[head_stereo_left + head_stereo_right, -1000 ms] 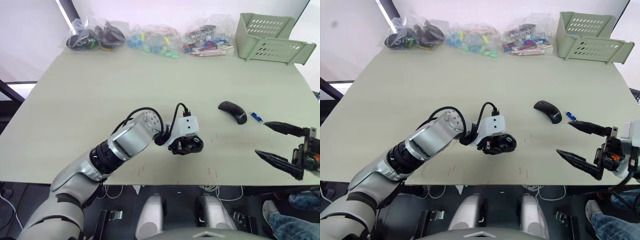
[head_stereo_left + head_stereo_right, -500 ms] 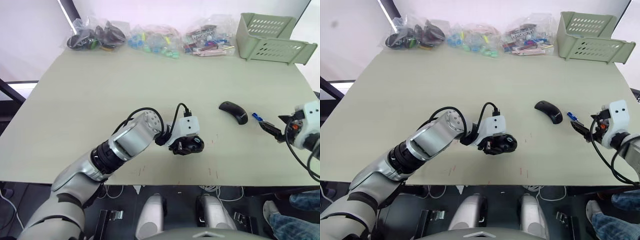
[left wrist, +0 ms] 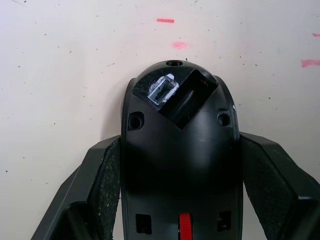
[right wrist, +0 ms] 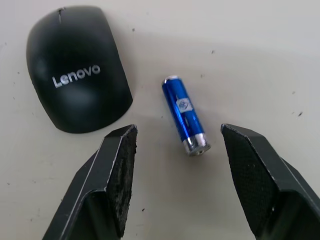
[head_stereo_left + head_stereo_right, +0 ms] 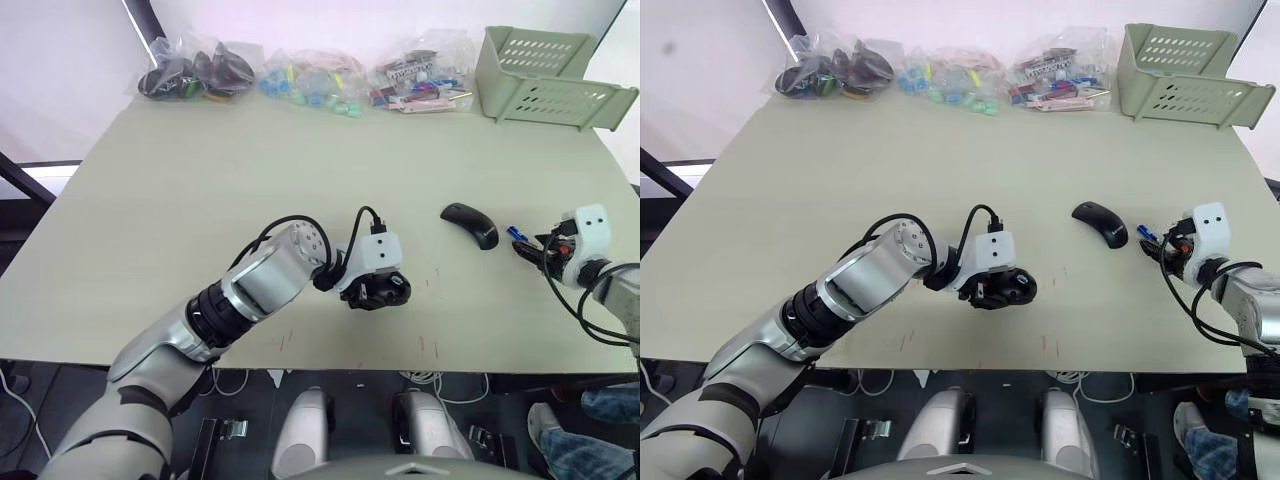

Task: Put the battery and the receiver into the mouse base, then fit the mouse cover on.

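My left gripper (image 5: pixel 378 292) is shut on the black mouse base (image 3: pixel 180 150), holding it on the table near the front middle, with a finger (image 3: pixel 100 185) pressed to each side. The base's recess (image 3: pixel 192 97) is empty. A small silvery rectangular piece (image 3: pixel 164 90) sits beside the recess; I cannot tell whether it is the receiver. To the right lies the glossy black mouse cover (image 5: pixel 470 224). The blue battery (image 4: pixel 184 116) lies just beyond it. My right gripper (image 4: pixel 177 132) is open and low over the table, one finger on each side of the battery, not touching it.
Clear bags of small parts (image 5: pixel 305 78) line the table's back edge, and a pale green basket (image 5: pixel 548 78) stands at the back right. Small red marks (image 5: pixel 428 345) dot the table near the front edge.
My right arm has swung in from the table's right front edge and turned toward the battery, so its open fingers now straddle it. My left gripper and the mouse base have stayed put.
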